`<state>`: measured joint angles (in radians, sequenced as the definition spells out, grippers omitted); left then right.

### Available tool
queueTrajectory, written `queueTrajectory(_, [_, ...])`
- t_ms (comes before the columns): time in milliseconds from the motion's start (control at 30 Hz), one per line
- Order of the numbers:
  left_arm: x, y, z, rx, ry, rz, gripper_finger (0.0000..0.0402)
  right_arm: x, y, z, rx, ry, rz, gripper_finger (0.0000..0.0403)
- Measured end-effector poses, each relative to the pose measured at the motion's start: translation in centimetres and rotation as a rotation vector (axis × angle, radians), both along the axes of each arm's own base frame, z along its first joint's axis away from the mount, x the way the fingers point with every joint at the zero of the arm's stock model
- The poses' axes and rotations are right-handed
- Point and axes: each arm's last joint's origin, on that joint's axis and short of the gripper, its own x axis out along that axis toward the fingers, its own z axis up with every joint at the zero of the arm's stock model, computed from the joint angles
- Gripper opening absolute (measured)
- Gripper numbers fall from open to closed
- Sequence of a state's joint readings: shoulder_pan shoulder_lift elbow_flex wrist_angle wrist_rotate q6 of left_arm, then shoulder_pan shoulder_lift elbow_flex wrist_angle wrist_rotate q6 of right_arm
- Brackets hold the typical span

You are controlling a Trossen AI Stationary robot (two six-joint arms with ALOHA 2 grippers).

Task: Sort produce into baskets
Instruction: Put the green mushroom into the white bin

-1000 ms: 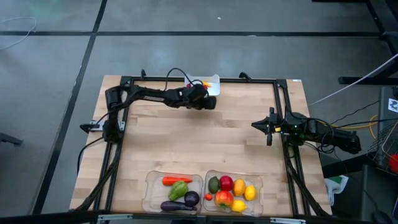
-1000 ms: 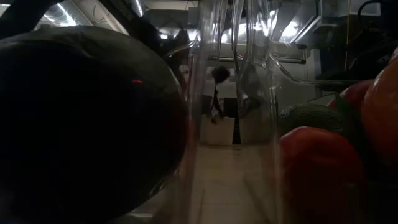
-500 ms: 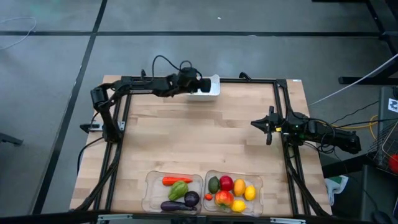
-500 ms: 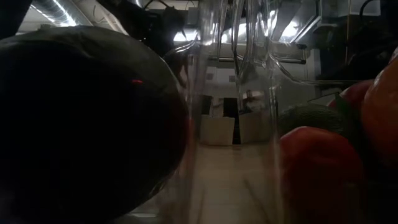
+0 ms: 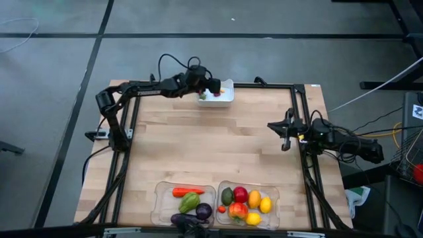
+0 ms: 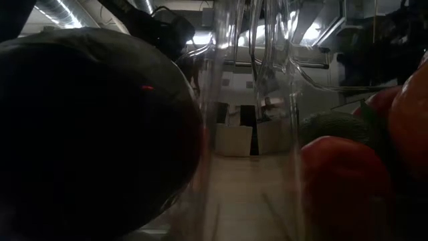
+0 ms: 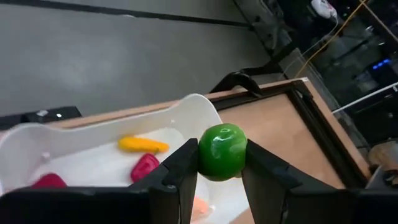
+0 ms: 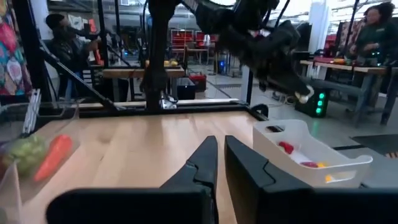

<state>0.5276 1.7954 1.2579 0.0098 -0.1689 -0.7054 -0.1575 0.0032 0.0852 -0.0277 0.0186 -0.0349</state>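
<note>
My left gripper point(image 5: 213, 86) is at the table's far edge, over the white bin point(image 5: 218, 94), shut on a small green round fruit point(image 7: 222, 151). In the bin point(image 7: 93, 155) lie a yellow piece point(image 7: 143, 144) and red pieces point(image 7: 144, 167). Two clear trays stand at the near edge. The left tray point(image 5: 158, 198) holds a carrot, a green pepper and an eggplant. The right tray point(image 5: 276, 198) holds red, orange, yellow and green fruits. My right gripper point(image 5: 285, 130) waits shut at the right side of the table. My left gripper pinches the green fruit by its two opposite sides point(image 7: 205, 155) between the two fingers point(image 7: 180, 165). The fingers come slanting downward from the table's left. The fruit is lifted clear and hangs above the bin.
A black frame point(image 5: 264, 86) runs along the table's far, left and right edges. Bare wood point(image 5: 211, 145) lies between the bin and the trays. In the low view the eggplant point(image 6: 87, 134) and red fruit point(image 6: 334, 181) block most of the sight. People show in the room behind.
My left gripper has risen and gone toward the far edge, from the wood in front of the white bin to a place over the bin, rolling as it went.
</note>
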Motion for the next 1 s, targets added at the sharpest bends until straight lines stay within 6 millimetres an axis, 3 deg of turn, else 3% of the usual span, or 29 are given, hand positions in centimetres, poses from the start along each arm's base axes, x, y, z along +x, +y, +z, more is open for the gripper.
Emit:
queueTrajectory(267, [-0.1,0.1,0.0,0.051,0.045,-0.034,0.0111,0.5,-0.1,-1.9,0.009,0.014,0.011,0.0033])
queueTrajectory(533, [-0.2,0.0,-0.4,0.094,0.127,-0.083,0.0111,0.5,-0.1,-2.0,0.012,0.023,0.012,0.0033])
queueTrajectory(1000, [-1.0,-0.4,-3.1,0.029,0.378,-0.164,0.0111,0.6,-0.1,-2.2,0.016,0.031,0.013,0.0033])
